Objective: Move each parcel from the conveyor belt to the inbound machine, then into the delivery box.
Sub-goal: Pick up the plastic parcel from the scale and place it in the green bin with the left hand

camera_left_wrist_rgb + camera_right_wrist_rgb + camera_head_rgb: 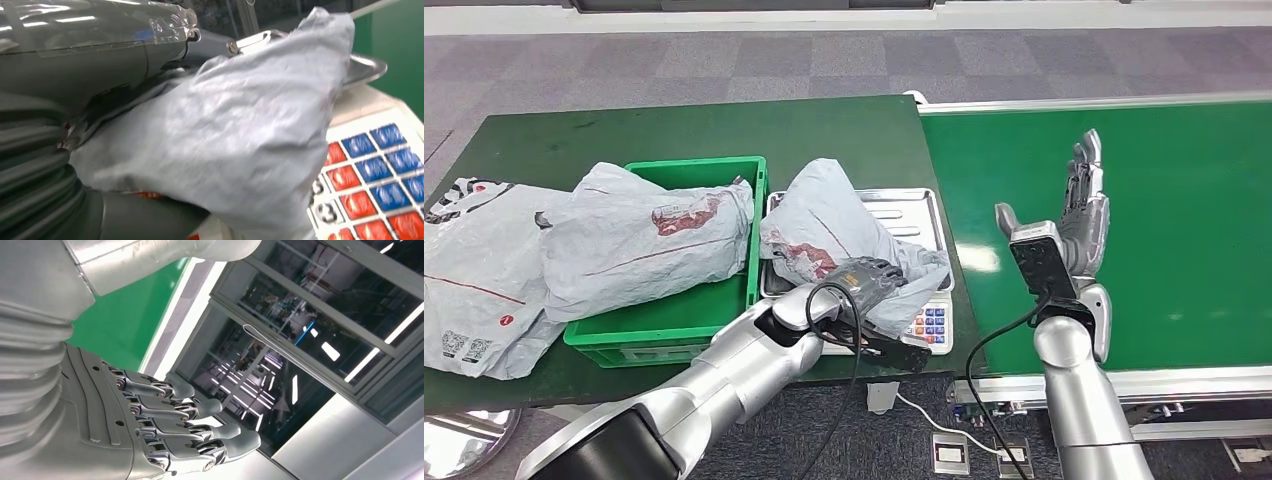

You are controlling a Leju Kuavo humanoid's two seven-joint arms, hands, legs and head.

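Note:
A crumpled grey parcel (829,225) with a red mark lies on the steel pan of the weighing scale (909,205), the inbound machine. My left hand (864,280) grips the parcel's near end; in the left wrist view the grey parcel (240,135) bulges between thumb and fingers above the scale's keypad (375,175). My right hand (1079,215) stands raised over the green conveyor belt (1164,220), fingers straight and apart, holding nothing; the right wrist view shows the right hand's fingers (185,427) extended. A green delivery box (674,335) holds another grey parcel (644,235).
A further grey parcel (469,270) lies on the dark green table (674,125) left of the box. The scale's keypad (929,322) faces the near edge. Cables hang under the table by the belt frame.

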